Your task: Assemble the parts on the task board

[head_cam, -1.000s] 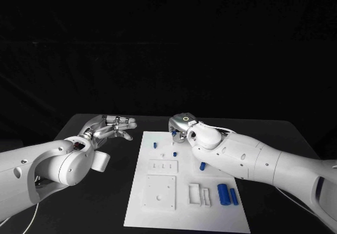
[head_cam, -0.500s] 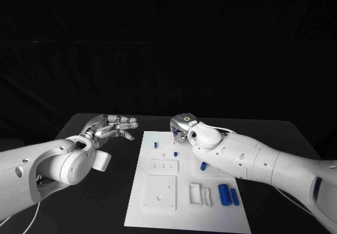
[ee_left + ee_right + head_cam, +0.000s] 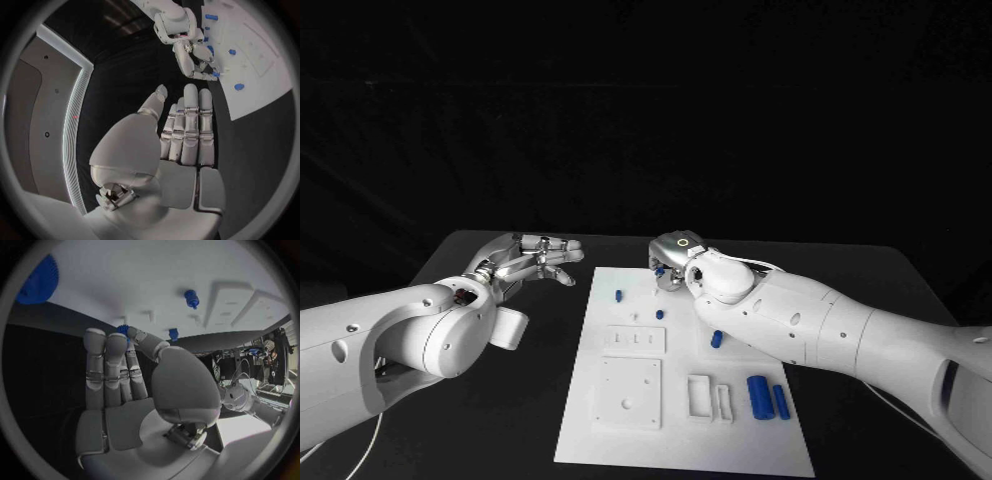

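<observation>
White task board [image 3: 682,420] flat on black desk [image 3: 516,400], right hand [image 3: 678,262] at board's far edge, fingers [image 3: 134,335] pinching small blue part [image 3: 122,330], left hand [image 3: 531,262] beside board's far-left corner, fingers [image 3: 190,120] extended, released, holding nothing

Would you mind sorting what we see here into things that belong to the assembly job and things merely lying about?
Belongs to the job:
task board
blue peg standing on it
two blue cylinders lying on it
white blocks on it
right hand, at the board's far edge

Lying about:
black table
left hand, held off the board, holding nothing
</observation>
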